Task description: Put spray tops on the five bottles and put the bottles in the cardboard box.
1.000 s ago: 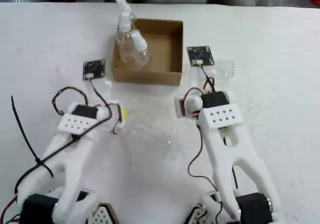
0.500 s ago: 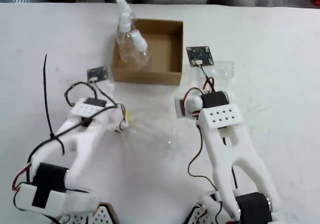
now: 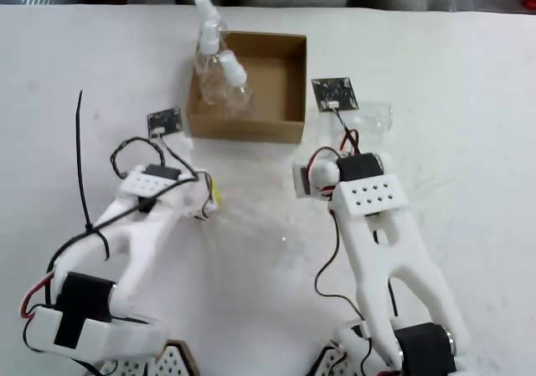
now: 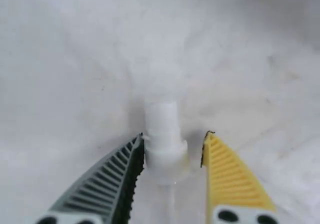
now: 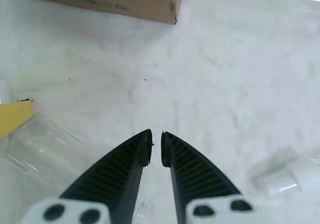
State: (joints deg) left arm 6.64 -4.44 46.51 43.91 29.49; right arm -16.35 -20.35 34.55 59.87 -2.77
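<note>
A clear bottle (image 3: 251, 219) lies on its side on the table between the two arms. A white spray top sits between the grey and yellow fingers of my left gripper (image 4: 175, 135), which is open around it with a gap on the yellow side. My right gripper (image 5: 156, 145) hangs shut and holds nothing, above bare table near the bottle's body (image 5: 45, 146). The cardboard box (image 3: 286, 100) stands at the back with capped bottles (image 3: 219, 70) leaning out of its left corner. Another clear bottle (image 3: 378, 116) lies right of the box.
A small clear and white piece (image 5: 285, 176) lies on the table beside my right gripper. Cables and a black tie (image 3: 82, 175) trail from the left arm. The box corner (image 5: 172, 4) is close ahead of my right gripper.
The left arm has changed pose, its base link swinging left, and the gripper has settled slightly nearer and rightward at the spray top. The right arm has not moved.
</note>
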